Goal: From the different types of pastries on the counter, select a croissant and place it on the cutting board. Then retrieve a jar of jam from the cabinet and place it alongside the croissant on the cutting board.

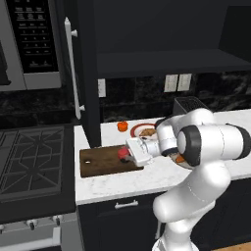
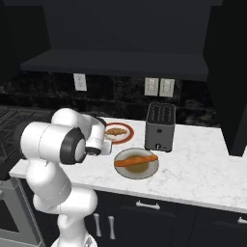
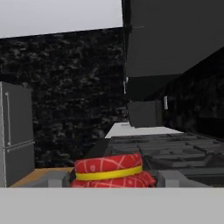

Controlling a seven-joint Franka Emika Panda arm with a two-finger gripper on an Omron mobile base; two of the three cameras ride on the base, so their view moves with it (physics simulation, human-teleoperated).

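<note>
Left base view: you see the arm reaching left over the counter [image 1: 127, 184], with the gripper [image 1: 128, 155] low over the right end of the cutting board [image 1: 100, 163]. A red jar of jam [image 1: 123, 154] sits at the fingertips, just above or on the board; you cannot tell whether it touches. An orange-red round object [image 1: 122, 126] stands on the counter behind the board, near the cabinet [image 1: 90, 73] with its white handle [image 1: 72, 73].

Right base view: the croissant [image 2: 115, 131] lies on a red-rimmed plate [image 2: 126, 138], not on the board. The orange stick pastry [image 2: 135, 160] lies on a grey plate [image 2: 144, 171], near the toaster [image 2: 160, 126].

Hand view: the jar [image 3: 109, 170] sits between the two fingers [image 3: 59, 178], which are closed against its sides. The stove [image 3: 175, 151] lies beyond.
</note>
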